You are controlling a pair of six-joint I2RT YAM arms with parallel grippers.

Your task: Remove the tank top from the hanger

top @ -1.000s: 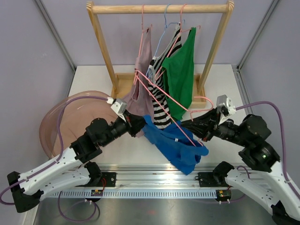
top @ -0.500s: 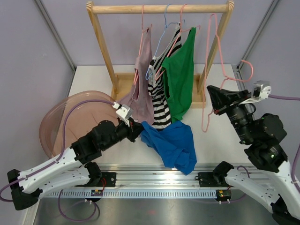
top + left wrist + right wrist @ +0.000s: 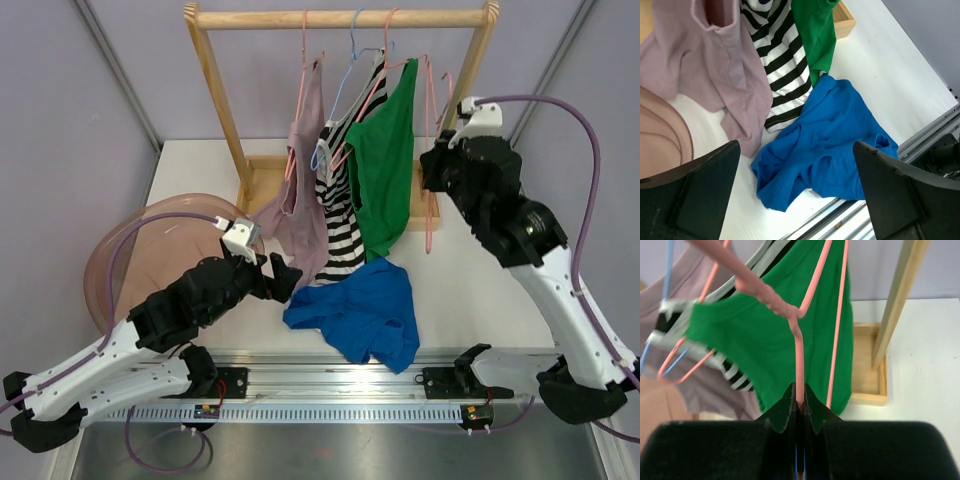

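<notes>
from above, the blue tank top lies crumpled on the counter in front of the wooden rack, off its hanger; the left tool hovers just beside it, jaws spread wide and empty. the right tool is raised by the rack's right post. left wrist view — the top lies below the parted fingers. right wrist view — the tool is clamped on a bare pink hanger.
</notes>
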